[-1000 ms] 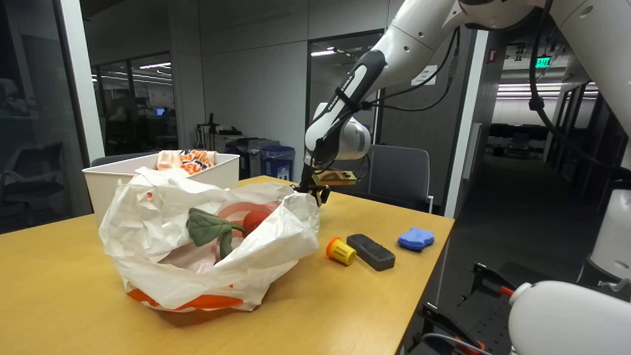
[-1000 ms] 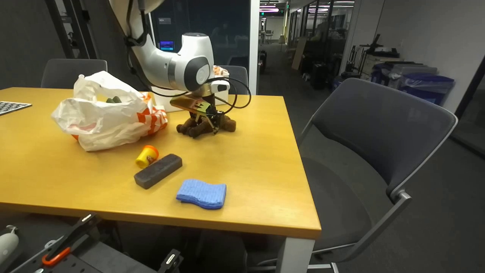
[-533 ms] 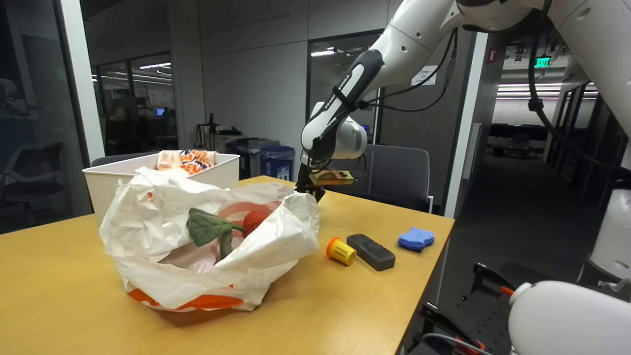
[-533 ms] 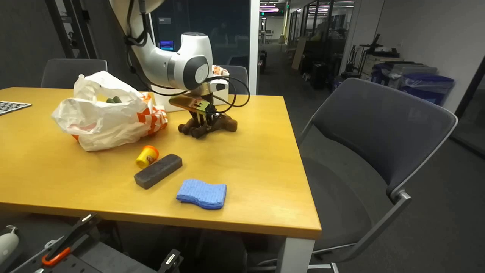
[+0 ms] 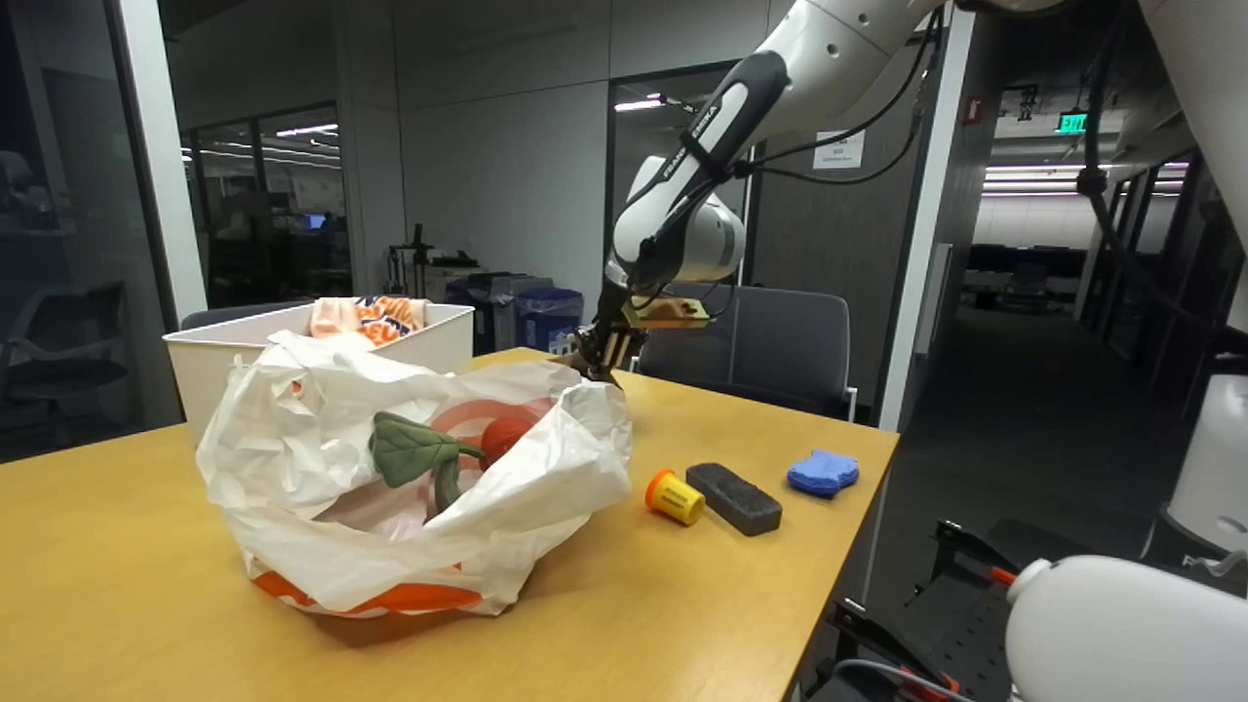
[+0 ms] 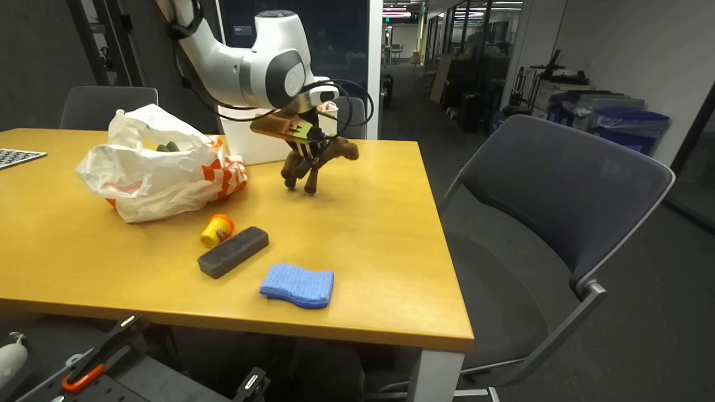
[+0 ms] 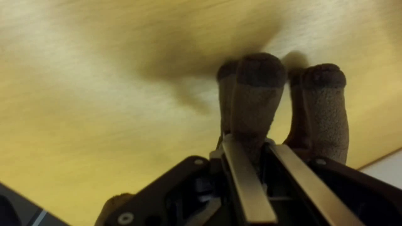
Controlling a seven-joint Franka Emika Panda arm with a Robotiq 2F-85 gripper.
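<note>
The step in hand looks like a lift: the jaws are nearly closed, pinching the brown stuffed toy (image 6: 330,153), whose legs hang down toward the table (image 6: 385,240); whether the lowest foot touches it is hard to tell. The next move likely calls for a steady grip and a clear rise. In the wrist view one leg runs between the jaws and juts past their tips, with other legs beside it and another brown part at lower left.
</note>
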